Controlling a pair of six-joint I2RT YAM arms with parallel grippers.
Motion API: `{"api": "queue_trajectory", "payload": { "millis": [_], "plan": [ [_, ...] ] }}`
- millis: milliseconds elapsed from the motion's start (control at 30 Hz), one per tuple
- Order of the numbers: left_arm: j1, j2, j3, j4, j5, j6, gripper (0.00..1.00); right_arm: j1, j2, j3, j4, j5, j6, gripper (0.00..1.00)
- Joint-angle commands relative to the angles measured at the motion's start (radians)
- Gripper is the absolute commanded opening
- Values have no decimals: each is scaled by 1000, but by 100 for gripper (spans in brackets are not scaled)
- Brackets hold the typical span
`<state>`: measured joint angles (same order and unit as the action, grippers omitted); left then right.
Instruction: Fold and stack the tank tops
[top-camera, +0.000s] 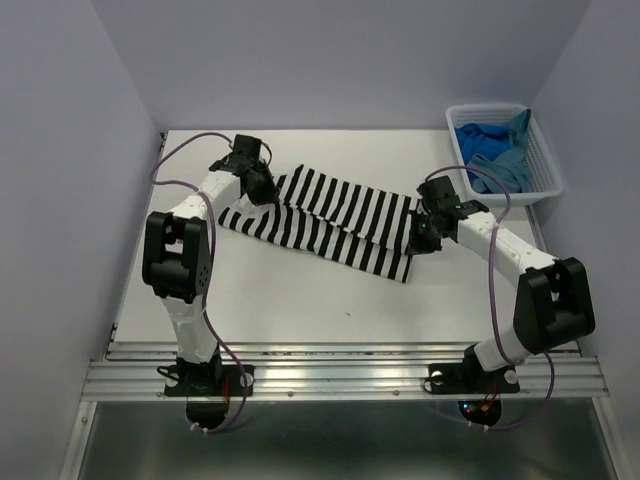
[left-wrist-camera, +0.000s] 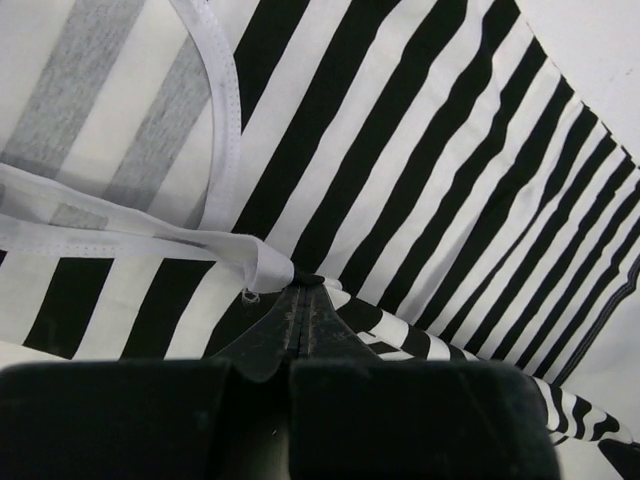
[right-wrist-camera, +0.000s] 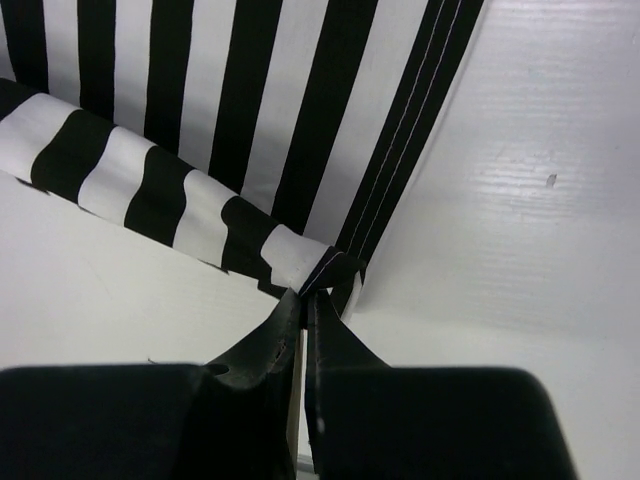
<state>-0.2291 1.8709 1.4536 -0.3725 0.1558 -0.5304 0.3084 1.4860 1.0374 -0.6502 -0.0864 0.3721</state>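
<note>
The black-and-white striped tank top (top-camera: 335, 225) lies stretched slantwise across the table between both arms. My left gripper (top-camera: 257, 188) is shut on its far left end; in the left wrist view (left-wrist-camera: 298, 284) the jaws pinch the fabric next to the white strap binding (left-wrist-camera: 225, 130). My right gripper (top-camera: 420, 235) is shut on the right hem corner; in the right wrist view (right-wrist-camera: 312, 292) the jaws pinch the folded hem (right-wrist-camera: 320, 265). Blue tank tops (top-camera: 495, 152), teal and royal blue, lie bunched in the basket.
A white plastic lattice basket (top-camera: 545, 170) stands at the back right corner. The white table (top-camera: 300, 300) is walled by pale lilac panels at left, back and right. A metal rail runs along the near edge by the arm bases.
</note>
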Motion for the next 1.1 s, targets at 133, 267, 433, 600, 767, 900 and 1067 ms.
{"api": "queue_trajectory", "payload": {
  "millis": [133,267,433,600,767,900,1067],
  "plan": [
    [-1,111,157,-37,-32,40,0,-43,100,82,61,49,-16,8],
    [-1,180,202,-37,-56,29,18,-43,166,102,83,82,2,14],
    [-1,221,269,-48,-93,29,68,-43,237,138,93,183,31,37],
    [-1,160,254,-45,-93,32,91,-43,162,139,124,97,4,100],
    [1,2,47,17,-145,14,99,-43,-2,35,185,-68,-7,100],
    [13,-42,-76,88,-145,9,99,-22,-50,-77,267,-231,-10,100],
    [73,5,-165,165,-119,7,99,57,-12,-119,340,-260,-19,100]
  ]
}}
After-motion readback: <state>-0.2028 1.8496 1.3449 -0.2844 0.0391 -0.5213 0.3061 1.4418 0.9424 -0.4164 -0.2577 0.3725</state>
